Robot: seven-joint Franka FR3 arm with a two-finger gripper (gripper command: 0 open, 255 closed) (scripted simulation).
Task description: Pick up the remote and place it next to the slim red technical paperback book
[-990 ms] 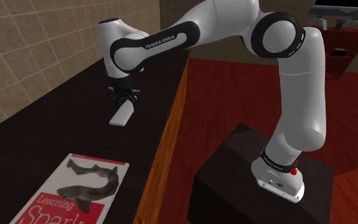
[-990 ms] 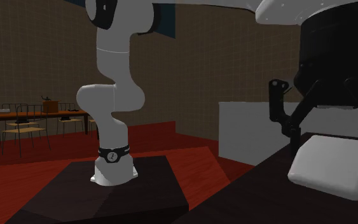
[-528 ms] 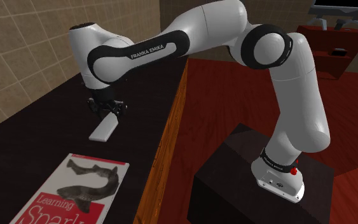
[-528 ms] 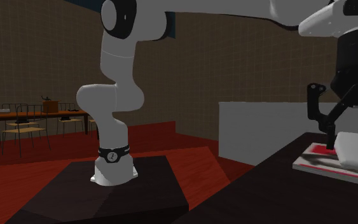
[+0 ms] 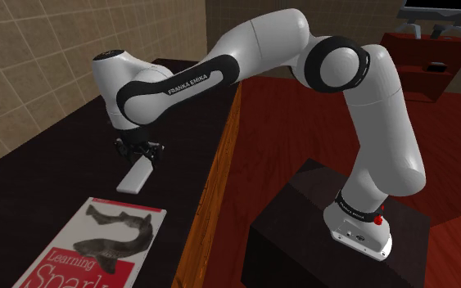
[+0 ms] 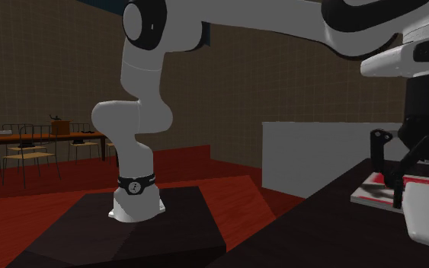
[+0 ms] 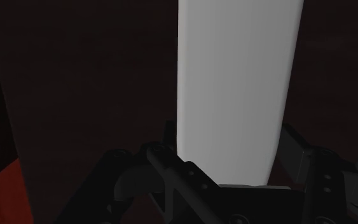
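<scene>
A red-and-white book (image 5: 89,245) lies flat on a dark surface (image 5: 40,164). Just beyond the book, apart from it, a plain white remote (image 5: 136,174) stretches lengthwise away. The black pincer (image 5: 139,155) clasps the remote's end farther from the book, beneath the white arm (image 5: 302,49).

The remote (image 5: 136,175) sits clasped under the gripper (image 5: 138,155), low over the counter (image 5: 56,155), just beyond the book's (image 5: 89,245) far edge and apart from it. The stand (image 5: 302,233) sits beside the counter, at the shoulder view's right.
</scene>
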